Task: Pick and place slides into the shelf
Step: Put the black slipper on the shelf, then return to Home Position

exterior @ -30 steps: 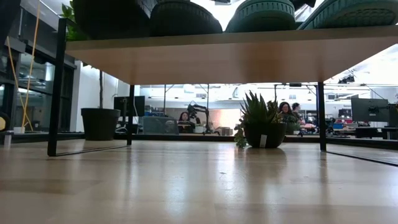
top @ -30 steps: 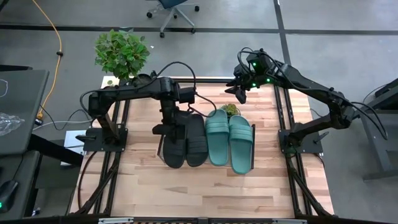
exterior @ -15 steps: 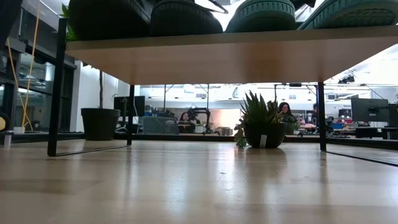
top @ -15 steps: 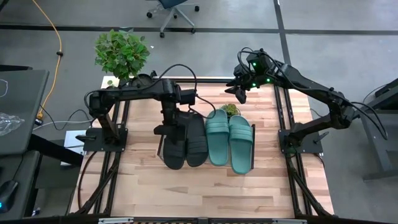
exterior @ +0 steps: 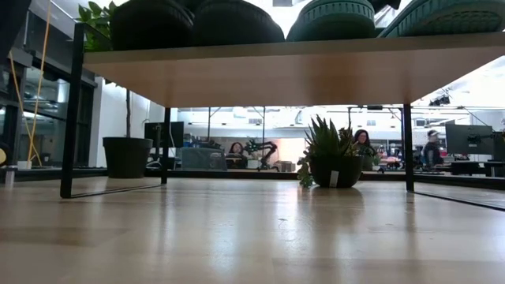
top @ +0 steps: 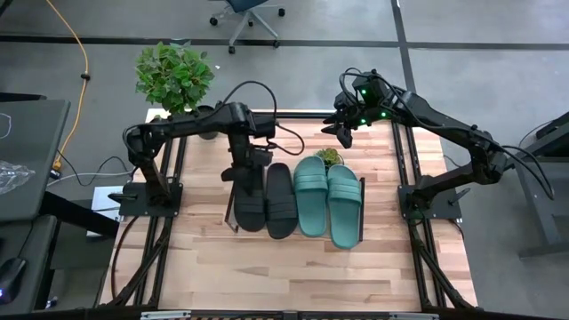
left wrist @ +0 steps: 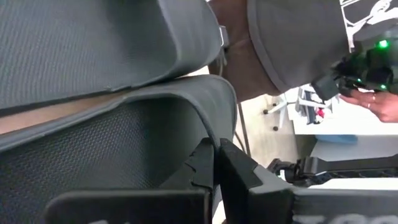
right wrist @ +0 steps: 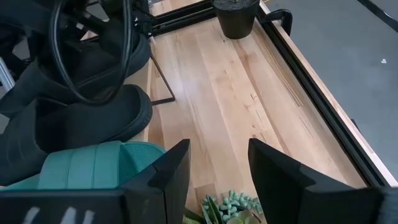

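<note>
already all four slides lie side by side on the shelf (exterior: 284, 67), two black slides (top: 265, 197) beside two green slides (top: 329, 203), black toes to the front, green toes to the back. the left gripper (top: 244, 167), shut on the outer black slide's strap, holds it there. the right gripper (top: 343, 132) waits open and empty behind the shelf.

From above, the four slides (top: 298, 197) hide the shelf's (exterior: 300, 71) plank, while the left claw (top: 244, 174) is masked by its own wrist.
</note>
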Controlling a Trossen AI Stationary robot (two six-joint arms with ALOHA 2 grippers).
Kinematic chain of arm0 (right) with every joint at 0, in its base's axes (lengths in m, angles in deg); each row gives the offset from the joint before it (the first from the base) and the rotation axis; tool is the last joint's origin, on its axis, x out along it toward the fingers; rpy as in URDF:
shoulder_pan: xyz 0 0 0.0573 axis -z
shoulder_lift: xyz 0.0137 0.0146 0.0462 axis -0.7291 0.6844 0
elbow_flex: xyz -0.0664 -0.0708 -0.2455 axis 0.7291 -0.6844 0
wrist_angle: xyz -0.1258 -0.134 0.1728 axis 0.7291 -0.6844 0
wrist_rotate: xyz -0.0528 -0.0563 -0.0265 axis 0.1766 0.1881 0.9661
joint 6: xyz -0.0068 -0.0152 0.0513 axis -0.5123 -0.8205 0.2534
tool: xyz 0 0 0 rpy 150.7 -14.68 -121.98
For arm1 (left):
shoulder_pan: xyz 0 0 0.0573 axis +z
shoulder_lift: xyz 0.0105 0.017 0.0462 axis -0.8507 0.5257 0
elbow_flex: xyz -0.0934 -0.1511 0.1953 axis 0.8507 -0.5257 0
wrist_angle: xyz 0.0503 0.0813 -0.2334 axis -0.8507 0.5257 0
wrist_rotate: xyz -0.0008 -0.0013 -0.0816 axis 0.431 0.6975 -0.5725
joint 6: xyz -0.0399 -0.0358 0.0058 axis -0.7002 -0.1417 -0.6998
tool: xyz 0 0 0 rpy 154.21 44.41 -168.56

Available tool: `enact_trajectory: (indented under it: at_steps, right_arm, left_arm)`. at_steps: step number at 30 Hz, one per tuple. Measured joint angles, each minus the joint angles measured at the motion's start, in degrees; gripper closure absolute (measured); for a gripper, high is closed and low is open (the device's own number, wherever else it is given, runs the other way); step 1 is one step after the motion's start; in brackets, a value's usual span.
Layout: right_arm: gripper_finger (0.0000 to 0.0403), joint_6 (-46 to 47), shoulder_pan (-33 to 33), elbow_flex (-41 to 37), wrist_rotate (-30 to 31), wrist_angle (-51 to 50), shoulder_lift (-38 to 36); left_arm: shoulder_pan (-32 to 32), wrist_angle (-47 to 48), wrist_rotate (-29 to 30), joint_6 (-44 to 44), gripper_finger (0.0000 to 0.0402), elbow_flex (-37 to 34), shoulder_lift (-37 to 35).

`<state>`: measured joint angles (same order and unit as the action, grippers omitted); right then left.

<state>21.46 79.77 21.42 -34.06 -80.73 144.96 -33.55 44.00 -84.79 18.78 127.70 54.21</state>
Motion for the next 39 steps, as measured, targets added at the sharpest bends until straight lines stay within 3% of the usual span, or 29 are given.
enact_trajectory:
  at_steps: [16, 39]
  right_arm:
    - [0.0249, -1.1, 0.0, 0.0, -0.2, 0.1, 0.0]
    - [0.0249, -0.9, 0.0, 0.0, -0.1, 0.2, 0.0]
  left_arm:
    - [0.0, 1.7, -1.1, 1.2, 0.0396, 0.1, 0.7]
    - [0.0, 0.7, 3.1, 1.9, 0.0263, 0.1, 1.3]
